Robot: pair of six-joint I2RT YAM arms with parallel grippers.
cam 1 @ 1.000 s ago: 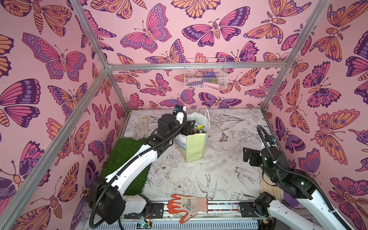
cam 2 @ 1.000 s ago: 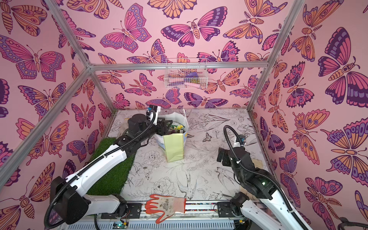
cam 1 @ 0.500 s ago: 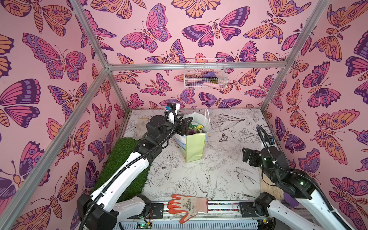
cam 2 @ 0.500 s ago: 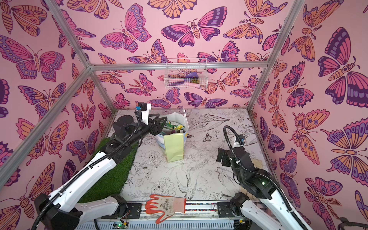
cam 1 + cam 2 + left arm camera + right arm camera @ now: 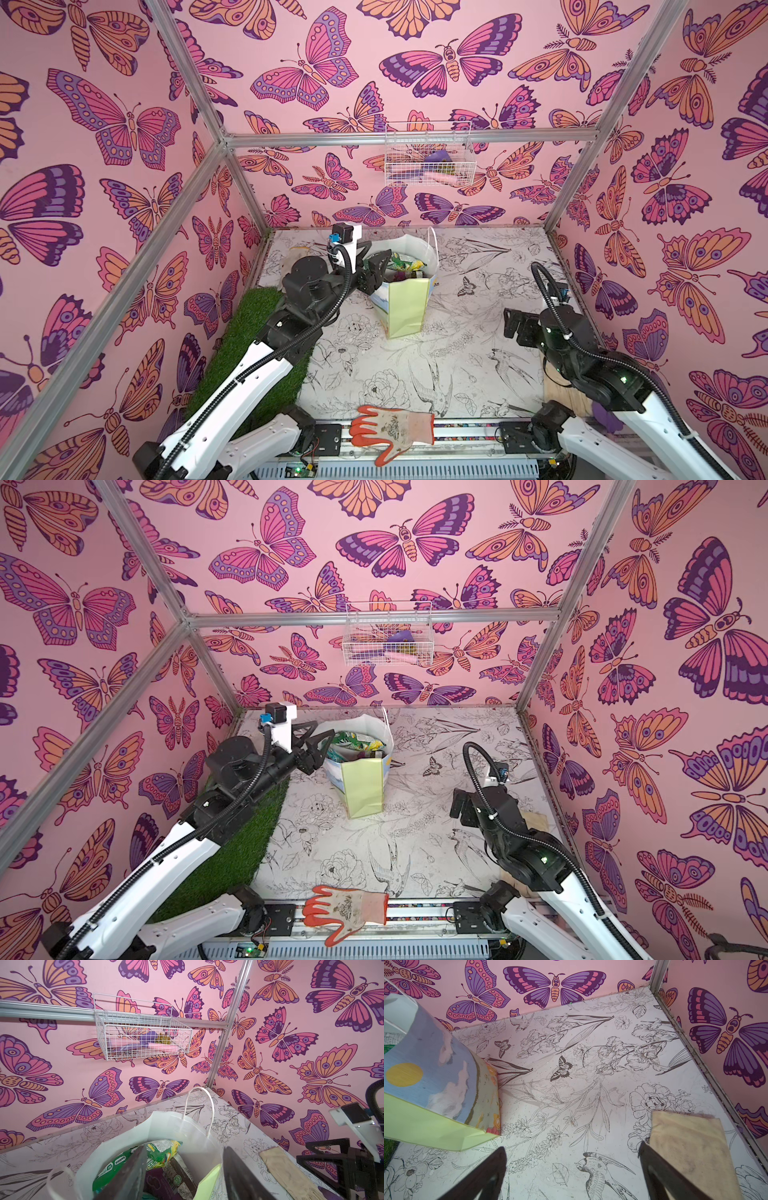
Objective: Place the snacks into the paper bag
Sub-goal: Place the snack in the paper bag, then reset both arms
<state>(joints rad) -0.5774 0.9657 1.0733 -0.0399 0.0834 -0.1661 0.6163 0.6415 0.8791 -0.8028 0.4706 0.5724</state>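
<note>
The paper bag [image 5: 405, 309] [image 5: 363, 791] stands upright at mid-table, its pale yellow-green front facing the near edge. Snacks [image 5: 405, 266] [image 5: 357, 744] lie inside it. The left wrist view looks into the white interior [image 5: 187, 1126] and shows a green-and-yellow bag [image 5: 160, 1150], a dark brown packet [image 5: 178, 1172] and a purple packet [image 5: 154, 1180]. My left gripper [image 5: 376, 270] [image 5: 185, 1149] hangs open and empty just left of the bag's rim. Off to the right, my right gripper [image 5: 513, 322] [image 5: 571, 1151] stands open over bare table, with the bag's bluish side [image 5: 436, 1076] some way off.
An orange-and-white glove [image 5: 392, 428] lies on the front rail. A white wire basket [image 5: 428, 160] hangs on the back wall. Green turf [image 5: 249, 332] covers the table's left strip under my left arm. A pale cloth glove [image 5: 685, 1147] lies at the table's back left.
My left arm has drawn back to the left, taking its open gripper from over the bag's mouth to beside the rim. The right arm has not moved.
</note>
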